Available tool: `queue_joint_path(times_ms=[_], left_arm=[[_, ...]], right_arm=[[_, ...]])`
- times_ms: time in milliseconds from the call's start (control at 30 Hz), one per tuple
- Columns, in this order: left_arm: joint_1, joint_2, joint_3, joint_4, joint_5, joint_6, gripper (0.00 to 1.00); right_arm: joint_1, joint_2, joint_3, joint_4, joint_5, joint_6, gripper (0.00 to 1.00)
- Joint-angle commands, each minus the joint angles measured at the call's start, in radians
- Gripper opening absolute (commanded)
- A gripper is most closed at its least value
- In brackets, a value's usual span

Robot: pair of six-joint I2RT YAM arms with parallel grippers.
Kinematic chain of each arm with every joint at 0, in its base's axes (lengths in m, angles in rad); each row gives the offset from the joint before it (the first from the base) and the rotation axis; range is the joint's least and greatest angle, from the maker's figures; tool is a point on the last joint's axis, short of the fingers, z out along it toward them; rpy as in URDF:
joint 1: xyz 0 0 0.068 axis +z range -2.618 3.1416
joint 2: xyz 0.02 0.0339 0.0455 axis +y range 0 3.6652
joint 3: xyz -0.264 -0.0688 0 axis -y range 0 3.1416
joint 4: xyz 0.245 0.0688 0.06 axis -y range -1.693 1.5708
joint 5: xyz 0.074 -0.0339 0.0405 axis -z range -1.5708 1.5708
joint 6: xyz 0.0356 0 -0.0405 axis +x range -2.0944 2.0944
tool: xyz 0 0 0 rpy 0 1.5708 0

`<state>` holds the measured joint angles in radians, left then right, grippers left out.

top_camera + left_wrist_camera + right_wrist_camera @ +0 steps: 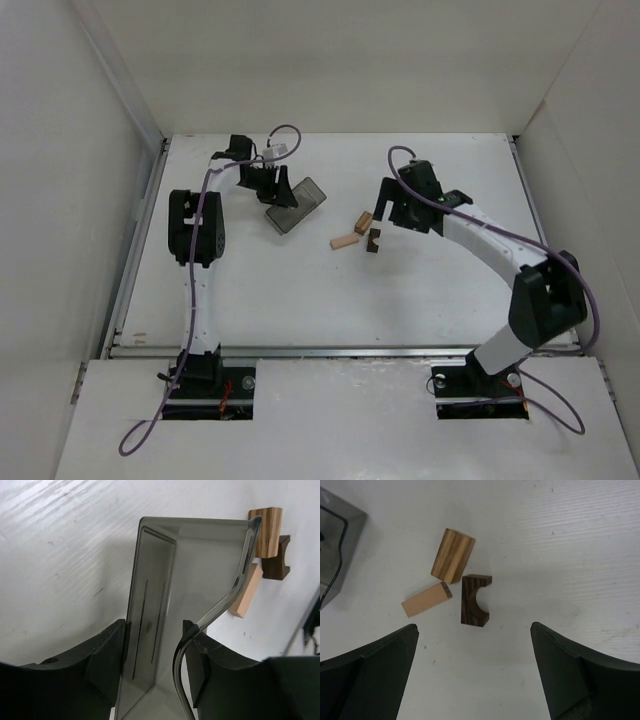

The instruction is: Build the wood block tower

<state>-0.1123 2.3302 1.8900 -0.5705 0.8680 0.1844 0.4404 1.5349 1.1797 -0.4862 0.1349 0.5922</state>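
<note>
**A:** Top external view: how many of each thing are counted?

**B:** Three blocks are counted, all lying on the desk [300, 290] between the arms: one striped block [363, 221], one plain tan block [344, 241] and one dark arched block [373, 239]. One translucent grey bin [298, 206] and two tools are also counted.

**A:** How are the blocks placed?

**B:** A loose cluster is seen from the right wrist. The striped block's lower corner is met by the end of the plain tan block, and the dark arched block is set just beside both.

**A:** And the tools?

**B:** The left tool [154, 630] is closed on a wall of the bin, which is held tilted near the blocks, to their left. The right tool [474, 627] is spread wide open over the cluster, with nothing gripped.

**A:** What is hidden or unclear?

**B:** From the left wrist, the plain tan block is partly covered by the bin's rim, and the dark arched block by the striped block. From the right wrist, the bin is cut off at the left edge. Whether the bin touches the desk cannot be told.
</note>
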Motion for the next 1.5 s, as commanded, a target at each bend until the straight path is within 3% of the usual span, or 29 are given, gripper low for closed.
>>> queue_joint_path(times_ms=[0, 67, 133, 300, 433, 700, 867, 900, 967, 1067, 1167, 1267, 1400, 1467], left_arm=[[0.049, -0.02, -0.023, 0.05, 0.14, -0.1, 0.1], [0.077, -0.011, -0.051, 0.093, 0.14, -0.15, 0.25], [0.088, -0.02, -0.075, 0.129, 0.109, -0.184, 0.31], [0.088, -0.084, -0.126, 0.159, -0.042, -0.186, 0.6], [0.088, -0.131, -0.138, 0.187, -0.133, -0.177, 0.68], [0.088, -0.23, -0.129, 0.169, -0.26, -0.106, 0.68], [0.069, -0.273, -0.12, 0.14, -0.299, -0.056, 0.68], [0.069, -0.282, -0.12, 0.139, -0.308, -0.056, 0.68], [0.069, -0.293, -0.12, 0.139, -0.319, -0.046, 0.68], [0.06, -0.302, -0.129, 0.13, -0.328, -0.034, 0.67], [0.051, -0.313, -0.129, 0.121, -0.328, -0.023, 0.67], [0.04, -0.324, -0.12, 0.1, -0.319, 0.013, 0.67], [0.03, -0.344, -0.079, 0.069, -0.27, 0.091, 0.65], [0.03, -0.353, -0.051, 0.046, -0.204, 0.137, 0.64]], right_arm=[[0.021, 0.091, 0.154, -0.006, 0.022, 0.035, 1.0], [0.032, 0.194, 0.225, -0.044, 0.052, 0.035, 1.0], [0.043, 0.258, 0.324, -0.098, 0.067, 0.035, 1.0], [0.052, 0.453, 0.48, -0.186, 0.1, 0.026, 0.93], [0.063, 0.544, 0.56, -0.223, 0.1, 0.015, 0.88], [0.095, 0.642, 0.655, -0.287, 0.111, 0.003, 0.76], [0.095, 0.653, 0.644, -0.275, 0.078, 0.003, 0.57], [0.095, 0.663, 0.644, -0.275, 0.069, -0.008, 0.57], [0.095, 0.675, 0.644, -0.264, 0.06, -0.008, 0.46], [0.095, 0.686, 0.655, -0.264, 0.06, -0.029, 0.41], [0.095, 0.705, 0.666, -0.264, 0.06, -0.049, 0.26], [0.095, 0.705, 0.675, -0.264, 0.06, -0.074, 0.0], [0.104, 0.61, 0.628, -0.177, 0.06, -0.172, 0.0], [0.104, 0.478, 0.568, -0.082, 0.033, -0.269, 0.0]])
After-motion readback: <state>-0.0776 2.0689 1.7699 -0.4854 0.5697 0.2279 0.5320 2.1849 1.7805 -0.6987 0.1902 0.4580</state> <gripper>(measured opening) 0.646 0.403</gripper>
